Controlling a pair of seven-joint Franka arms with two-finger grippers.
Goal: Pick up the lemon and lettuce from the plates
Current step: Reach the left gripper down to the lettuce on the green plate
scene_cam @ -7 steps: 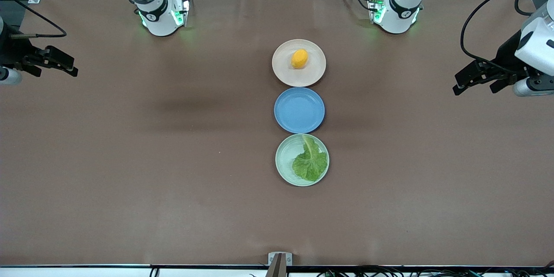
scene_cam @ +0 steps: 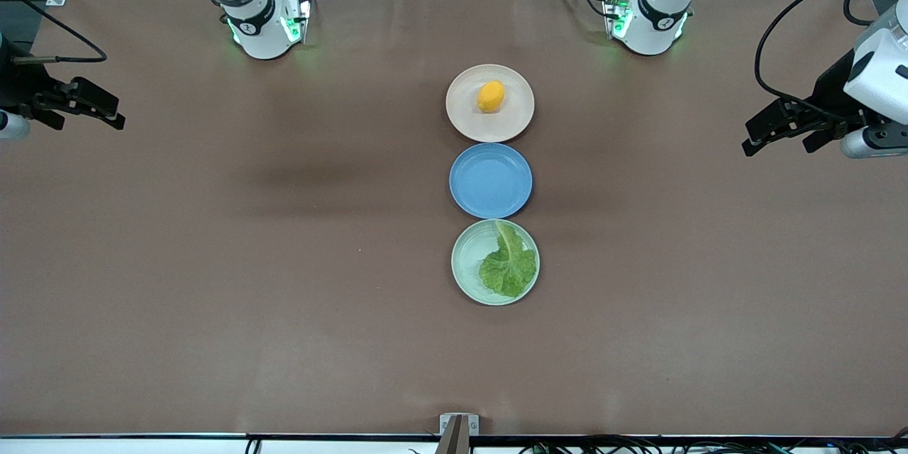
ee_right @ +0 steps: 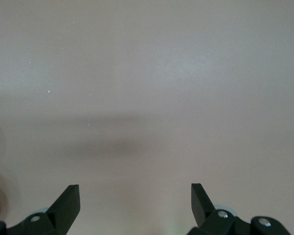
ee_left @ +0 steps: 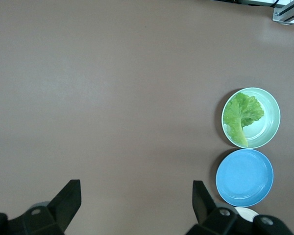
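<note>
The lemon (scene_cam: 491,96) lies on the beige-pink plate (scene_cam: 464,120), the plate nearest the robots' bases. The lettuce (scene_cam: 508,266) lies on the mint green plate (scene_cam: 464,266), nearest the front camera; both also show in the left wrist view, the lettuce (ee_left: 241,113) on its plate (ee_left: 267,125). My left gripper (scene_cam: 759,138) is open and empty, up in the air over the left arm's end of the table; in its own view (ee_left: 136,196) it is over bare table. My right gripper (scene_cam: 113,117) is open and empty, over the right arm's end of the table (ee_right: 135,196).
A blue plate (scene_cam: 491,180) with nothing on it sits between the two task plates; it also shows in the left wrist view (ee_left: 244,177). The three plates stand in a row down the table's middle. The brown table (scene_cam: 284,262) is bare on both sides.
My right gripper has shifted slightly toward the right arm's end of the table. The left gripper, the plates, the lemon and the lettuce have not moved.
</note>
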